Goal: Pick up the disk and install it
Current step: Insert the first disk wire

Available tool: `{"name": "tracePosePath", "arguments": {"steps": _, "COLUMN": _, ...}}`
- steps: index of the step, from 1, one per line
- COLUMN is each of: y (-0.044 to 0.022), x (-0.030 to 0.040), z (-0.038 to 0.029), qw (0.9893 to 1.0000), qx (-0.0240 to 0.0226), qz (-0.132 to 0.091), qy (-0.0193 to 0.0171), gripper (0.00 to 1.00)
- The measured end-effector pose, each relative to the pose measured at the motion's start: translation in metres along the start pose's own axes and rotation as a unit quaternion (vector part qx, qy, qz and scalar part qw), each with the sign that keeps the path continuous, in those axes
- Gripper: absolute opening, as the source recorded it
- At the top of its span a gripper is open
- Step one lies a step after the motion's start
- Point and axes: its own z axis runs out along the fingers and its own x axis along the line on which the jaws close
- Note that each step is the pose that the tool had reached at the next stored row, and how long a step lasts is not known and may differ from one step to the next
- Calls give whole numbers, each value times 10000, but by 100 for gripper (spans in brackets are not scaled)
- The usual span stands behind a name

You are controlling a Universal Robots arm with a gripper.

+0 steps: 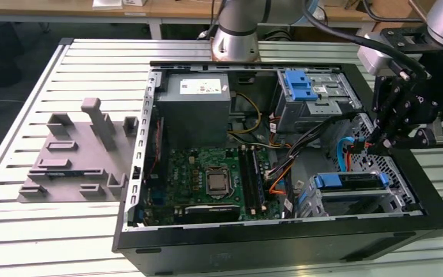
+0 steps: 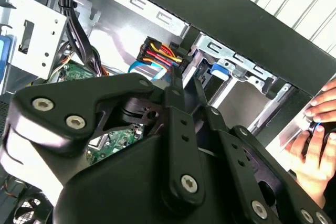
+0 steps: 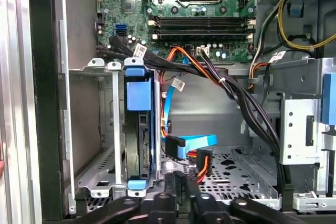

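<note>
While the black open-sided computer case (image 1: 283,242) lies on the ribbed white metal table (image 1: 21,115) in the exterior view, the black linkage gripper (image 1: 380,145) hangs over the case's inner corner toward the exterior view's right, its fingers pointing down and drawn narrow, nothing visibly between them. Just below and beside its tips stands the perforated silver metal drive cage (image 1: 394,199), where the disk (image 1: 350,180), a flat drive edged by a blue plastic carrier frame, sits on edge. Farther from the tool lie the green circuit board (image 1: 206,179), the grey box-shaped power supply (image 1: 194,107) and the grey slotted plastic stand (image 1: 75,156), which rests well apart on the table. Bundled black and orange cables (image 1: 291,150) crowd the room between gripper and board.

In the second wrist view, the gripper's matt black links (image 2: 173,145) with bright screw heads stand in front of red and yellow wires (image 2: 160,53) and a blue tab (image 2: 219,71) in a sheet-metal bay. A person's hand (image 2: 315,145) rests at the case's outer rim.

In the first wrist view, the disk (image 3: 140,135) stands upright in the cage, close beside the gripper (image 3: 181,195), whose fingers lie near together over the perforated floor (image 3: 231,174). An open slot (image 3: 92,129) lies on the disk's far side; a blue flat cable (image 3: 197,142) curls close to the fingertips (image 3: 179,184).
</note>
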Motion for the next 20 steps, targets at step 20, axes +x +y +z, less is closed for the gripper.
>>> {"name": "tracePosePath", "arguments": {"steps": 20, "y": 6, "x": -11, "z": 69, "qw": 9999, "qx": 142, "qz": -5, "qy": 57, "gripper": 23}}
